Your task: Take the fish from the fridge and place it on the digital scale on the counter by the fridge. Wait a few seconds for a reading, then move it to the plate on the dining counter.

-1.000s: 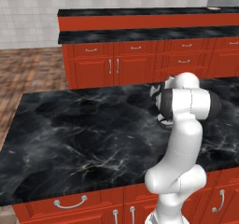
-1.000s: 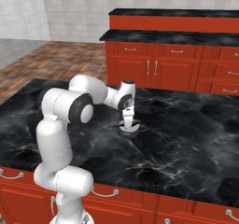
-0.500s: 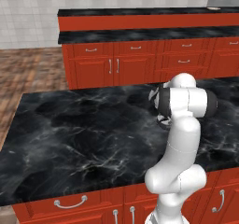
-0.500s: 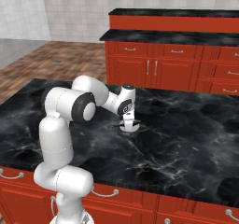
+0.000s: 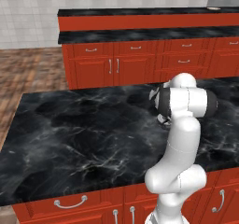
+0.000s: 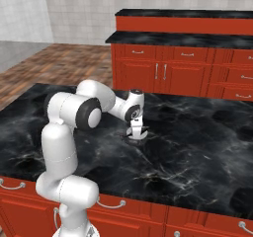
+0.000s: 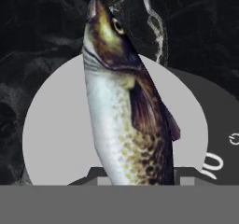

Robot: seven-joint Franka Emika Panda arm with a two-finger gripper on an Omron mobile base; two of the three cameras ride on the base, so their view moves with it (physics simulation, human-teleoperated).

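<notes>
Fish (image 7: pixel 126 120) lies lengthwise over scale's pale round platform (image 7: pixel 56 139), head toward 12 o'clock in hand view, placed for weighing. Scale (image 6: pixel 137 134) sits on black marble counter (image 6: pixel 197 152). Gripper (image 6: pixel 135 130) low over it, fingers narrowed; grip on fish unconfirmed, fingertips hidden.

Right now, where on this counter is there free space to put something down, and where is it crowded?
The counter is bare to the right of the gripper and along the front edge. In the left base view, the whole left half is bare too. The only crowded spot is the scale, with the fish lying on it.
</notes>
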